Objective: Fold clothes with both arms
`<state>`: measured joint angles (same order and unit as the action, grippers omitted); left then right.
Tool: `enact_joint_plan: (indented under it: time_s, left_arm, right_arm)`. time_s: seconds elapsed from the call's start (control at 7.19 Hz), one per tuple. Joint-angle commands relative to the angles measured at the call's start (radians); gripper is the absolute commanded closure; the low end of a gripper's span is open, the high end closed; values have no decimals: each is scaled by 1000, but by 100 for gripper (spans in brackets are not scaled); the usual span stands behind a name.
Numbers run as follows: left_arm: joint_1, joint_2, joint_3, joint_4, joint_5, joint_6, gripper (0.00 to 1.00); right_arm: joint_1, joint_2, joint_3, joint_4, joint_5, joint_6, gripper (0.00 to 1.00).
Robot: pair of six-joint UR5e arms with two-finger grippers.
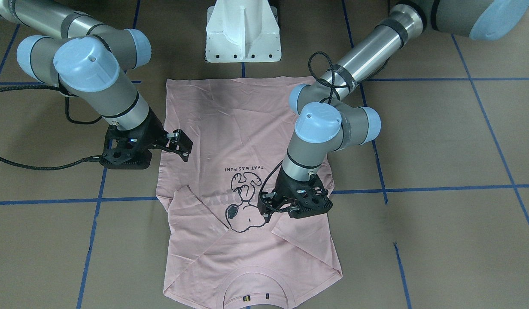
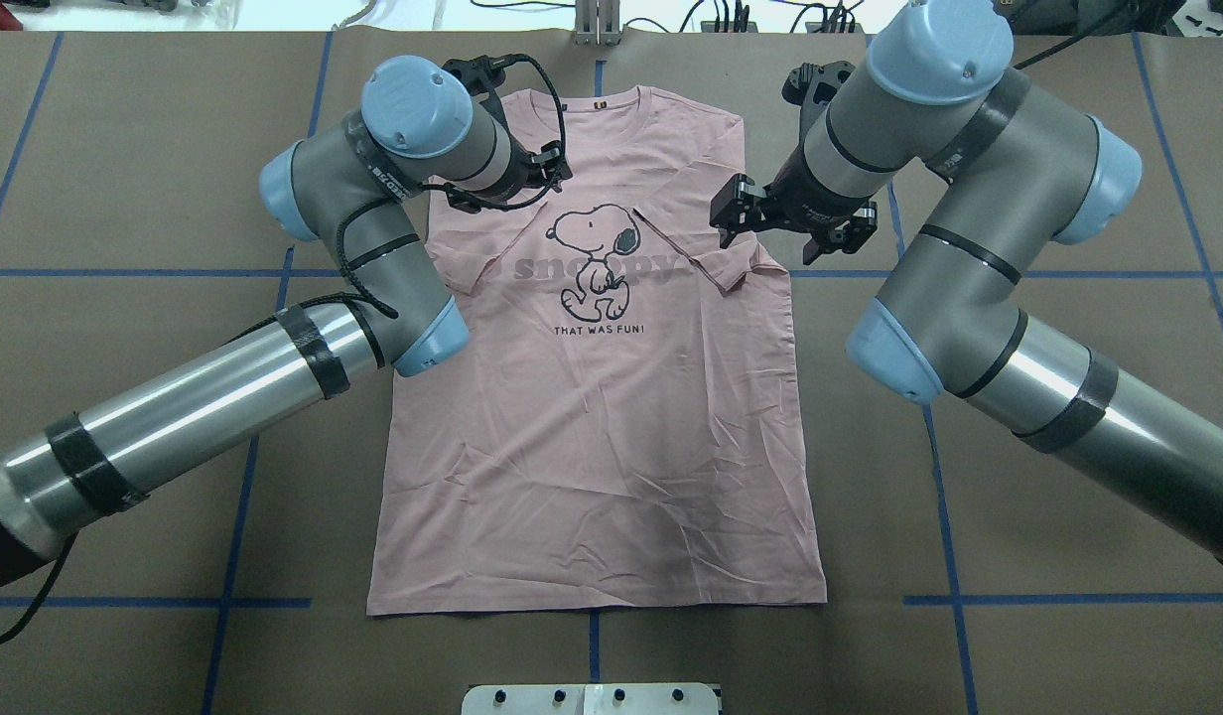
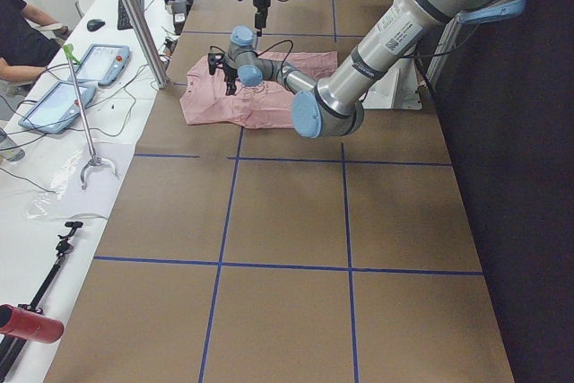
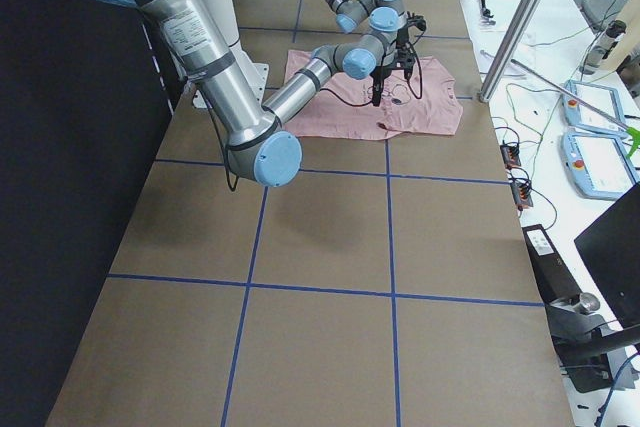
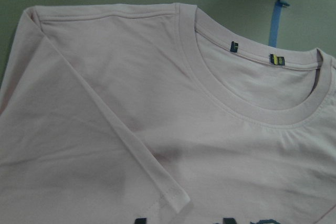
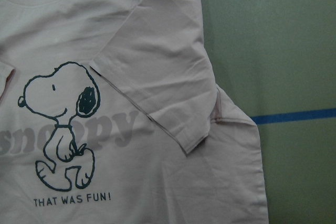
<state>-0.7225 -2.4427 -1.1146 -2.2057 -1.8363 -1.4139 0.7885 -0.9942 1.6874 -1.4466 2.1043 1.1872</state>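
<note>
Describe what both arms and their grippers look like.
The left arm and right arm are alike: round grey jointed segments, a shiny silver tube section, light blue caps on the joints and black tape bands. A black braided cable runs along each. The left gripper and right gripper are black, two-fingered, with angular openwork bodies.

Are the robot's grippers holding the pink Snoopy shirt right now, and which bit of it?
No, nothing is held. The left gripper and right gripper both look open above the pink T-shirt, which lies flat.
</note>
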Motion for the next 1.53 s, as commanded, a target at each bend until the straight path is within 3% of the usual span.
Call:
enact_joint_plan:
  time_s: [0.0, 0.28, 0.42, 0.56, 0.7, 0.97, 1.39]
  left_arm:
    - [0, 173, -226, 44, -81, 13, 0]
    - [3, 365, -519, 159, -81, 84, 0]
    - [6, 425, -636, 257, -77, 126, 0]
    - [6, 462, -696, 299, -77, 145, 0]
    - [6, 478, -709, 300, -77, 150, 0]
    - [6, 478, -709, 300, -78, 150, 0]
    - [8, 475, -709, 300, -78, 150, 0]
  right_arm:
    - [-142, -93, 131, 0, -169, 128, 0]
    - [-266, -231, 309, 2, -250, 228, 0]
    - [-360, -313, 387, 20, -342, 306, 0]
    - [-462, -404, 402, 122, -445, 360, 0]
    - [-551, -488, 402, 188, -542, 377, 0]
    - [-598, -538, 391, 213, -558, 379, 0]
    - [-620, -525, 356, 213, -541, 378, 0]
